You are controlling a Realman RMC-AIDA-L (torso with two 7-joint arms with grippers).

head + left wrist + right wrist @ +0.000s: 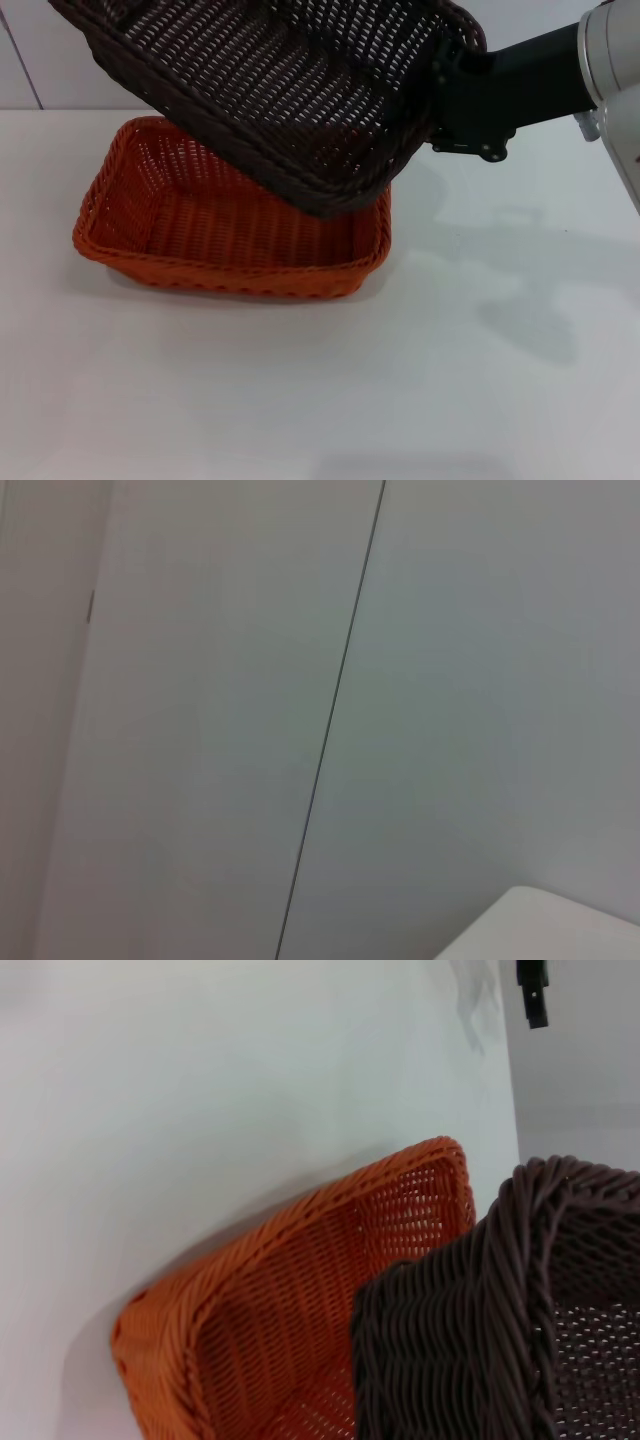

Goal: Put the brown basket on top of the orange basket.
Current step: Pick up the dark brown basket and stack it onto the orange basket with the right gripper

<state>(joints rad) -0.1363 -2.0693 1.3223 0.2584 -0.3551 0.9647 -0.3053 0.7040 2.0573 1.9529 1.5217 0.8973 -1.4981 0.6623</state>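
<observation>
The brown basket [280, 90] hangs tilted in the air, its lower edge dipping over the far right part of the orange basket [215, 275]. My right gripper [446, 82] comes in from the right and is shut on the brown basket's right end rim. The orange basket stands empty on the white table. In the right wrist view the brown basket [480, 1330] is close up, with the orange basket [300, 1290] below and behind it. My left gripper is out of view; its wrist view shows a wall and a white table corner.
The white table [420, 400] extends in front and to the right of the orange basket. A white wall stands behind the table. A small dark object [532, 990] shows far off in the right wrist view.
</observation>
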